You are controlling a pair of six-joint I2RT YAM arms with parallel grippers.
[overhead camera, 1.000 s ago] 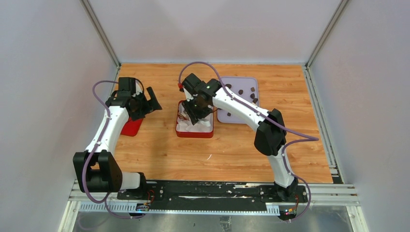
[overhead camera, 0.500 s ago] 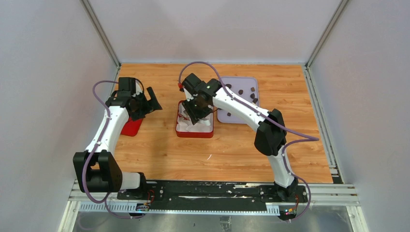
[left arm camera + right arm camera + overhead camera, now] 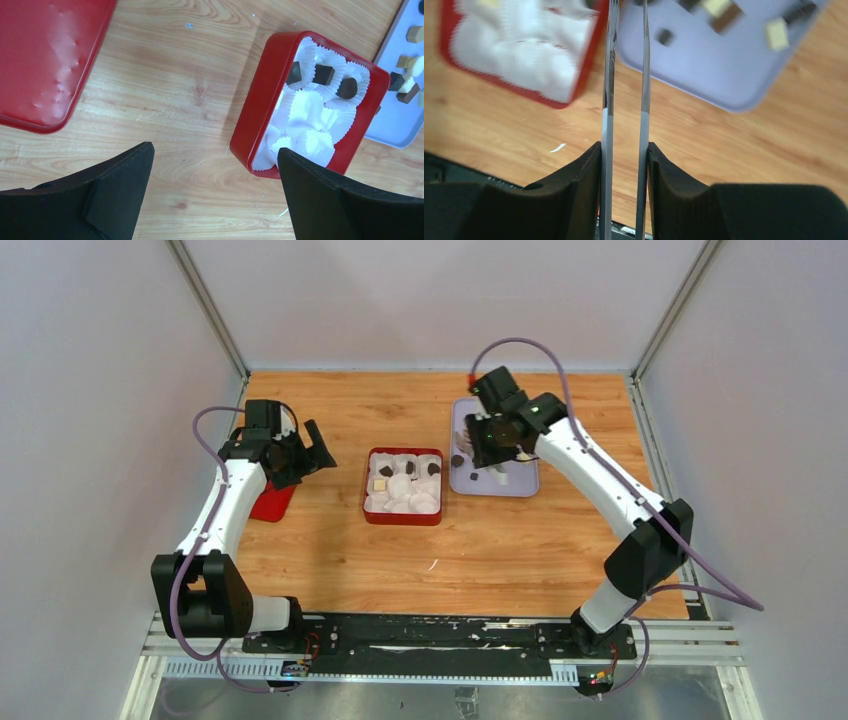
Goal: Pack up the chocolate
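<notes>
**Packing chocolate (image 3: 323,74): some boxed, some loose**

Small square pieces sit in frilly paper cups (image 3: 306,107) inside the glossy red box (image 3: 260,95); more lie on the lavender tray (image 3: 704,70). My right gripper (image 3: 625,150) clamps thin metal tweezers (image 3: 607,100); my left gripper (image 3: 215,150) gapes.

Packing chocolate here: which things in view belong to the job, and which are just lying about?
In the job: chocolate pieces, red box with white paper cups, lavender tray, tweezers held by the right gripper.
Lying about: red lid, small white scrap on the table, open left gripper holding nothing.
</notes>
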